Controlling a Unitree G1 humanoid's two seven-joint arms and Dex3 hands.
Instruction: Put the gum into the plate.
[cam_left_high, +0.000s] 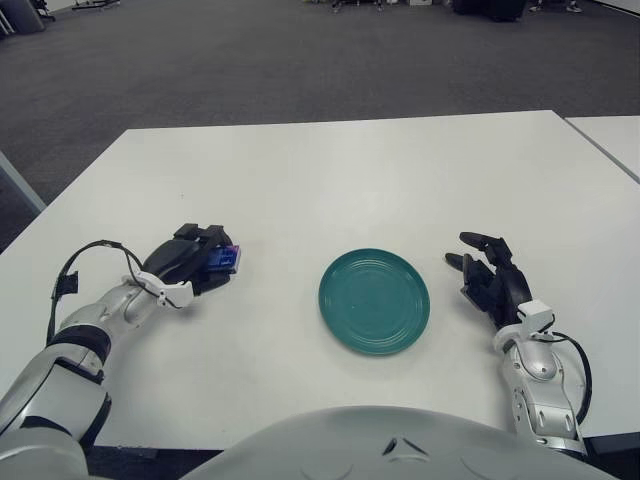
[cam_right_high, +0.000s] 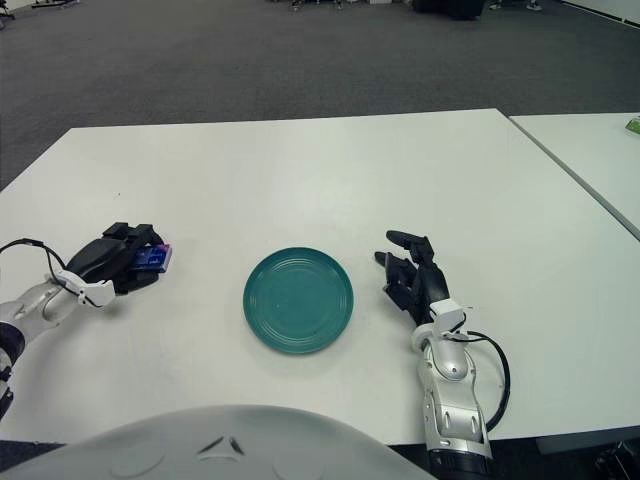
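Note:
A blue and purple gum pack (cam_left_high: 229, 259) sits at the left of the white table, inside the fingers of my left hand (cam_left_high: 205, 255). The hand is curled around the pack at table level, left of the plate. It also shows in the right eye view (cam_right_high: 150, 258). A round teal plate (cam_left_high: 374, 300) lies empty in the middle of the table, about a hand's width to the right of the gum. My right hand (cam_left_high: 486, 270) shows just right of the plate with fingers spread and nothing in it.
The white table (cam_left_high: 330, 180) stretches far back. A second white table (cam_left_high: 610, 135) adjoins at the right with a narrow gap. Grey carpet floor lies beyond. A black cable (cam_left_high: 75, 270) loops from my left forearm.

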